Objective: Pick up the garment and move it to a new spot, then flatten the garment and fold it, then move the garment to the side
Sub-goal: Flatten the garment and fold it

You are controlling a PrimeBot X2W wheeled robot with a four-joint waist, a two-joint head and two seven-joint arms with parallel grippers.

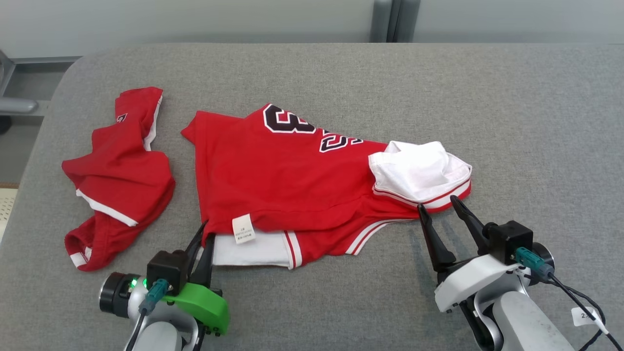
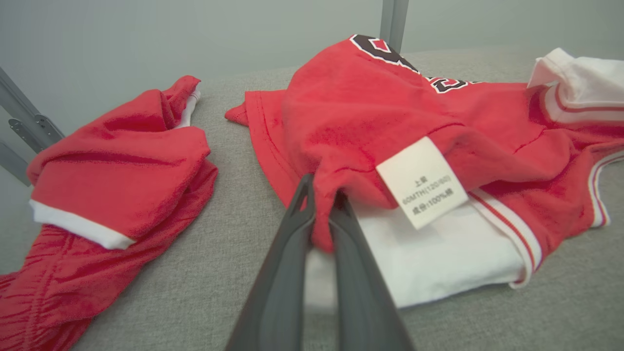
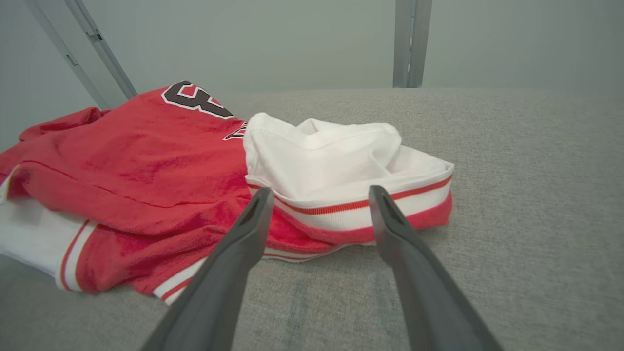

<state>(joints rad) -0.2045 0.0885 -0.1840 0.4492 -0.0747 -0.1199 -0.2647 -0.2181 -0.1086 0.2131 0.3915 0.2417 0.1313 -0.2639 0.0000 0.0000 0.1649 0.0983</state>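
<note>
At the left fingers [image 2: 292,243]: clenched on a pinch of the red jersey [image 1: 273,165] at its near left corner, just beside the white care label [image 2: 421,183]. At the right fingers [image 3: 243,234]: spread wide, gripping nothing, tips at the jersey's white turned-out end [image 3: 341,156] with its red stripe trim; touching or just short, hard to tell. Lying rumpled mid-desk, number upward. To the left, apart, a second red garment [image 1: 122,170]. Underneath, grey fabric desk [image 1: 341,73]; beyond, pale wall and grey post [image 1: 390,19].
</note>
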